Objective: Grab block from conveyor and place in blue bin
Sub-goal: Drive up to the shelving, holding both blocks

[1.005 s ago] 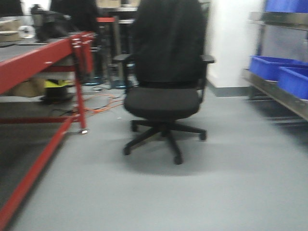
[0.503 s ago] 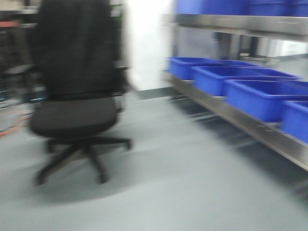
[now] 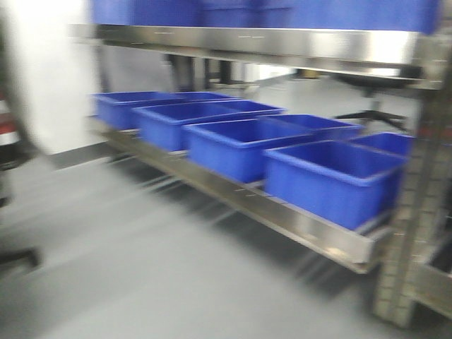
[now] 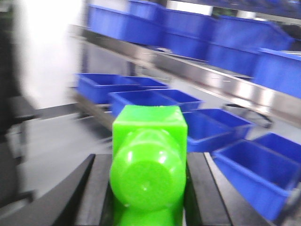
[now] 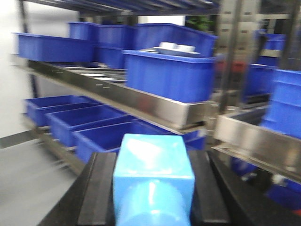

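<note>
Gripping flat sides, left claw (image 4: 146,200) holds a green block (image 4: 149,136), right claw (image 5: 153,205) a blue block (image 5: 153,162), before the bins (image 3: 233,148); both seem light, rigid, slick.

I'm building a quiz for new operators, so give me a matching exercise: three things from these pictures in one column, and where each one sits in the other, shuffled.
Things
1. green block
2. light blue block
3. blue bins

Places
A. on the low steel shelf
B. in the right gripper
C. in the left gripper

Pairs: 1-C, 2-B, 3-A.
</note>
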{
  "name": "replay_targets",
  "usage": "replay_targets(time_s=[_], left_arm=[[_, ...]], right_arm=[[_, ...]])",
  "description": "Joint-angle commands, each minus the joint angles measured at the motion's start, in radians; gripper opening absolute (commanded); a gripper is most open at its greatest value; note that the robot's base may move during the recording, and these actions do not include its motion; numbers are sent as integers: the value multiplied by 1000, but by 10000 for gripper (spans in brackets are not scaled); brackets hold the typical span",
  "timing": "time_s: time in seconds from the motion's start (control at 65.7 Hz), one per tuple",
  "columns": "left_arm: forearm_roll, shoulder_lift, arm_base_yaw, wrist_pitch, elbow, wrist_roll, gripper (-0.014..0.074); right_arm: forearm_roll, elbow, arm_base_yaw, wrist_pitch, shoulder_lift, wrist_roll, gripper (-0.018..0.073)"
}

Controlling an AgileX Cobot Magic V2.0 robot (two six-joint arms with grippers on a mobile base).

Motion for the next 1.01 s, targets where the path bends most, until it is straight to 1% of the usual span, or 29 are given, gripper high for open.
replay_targets(time_s=[0.0,0.99], left_arm=[[-4,-4,-8,-26,-2,0,-111],[-4,-4,-8,-26,-2,0,-111]], right_arm=[[-4,2,3,-14,-3,-4,-167],[-4,2,3,-14,-3,-4,-167]])
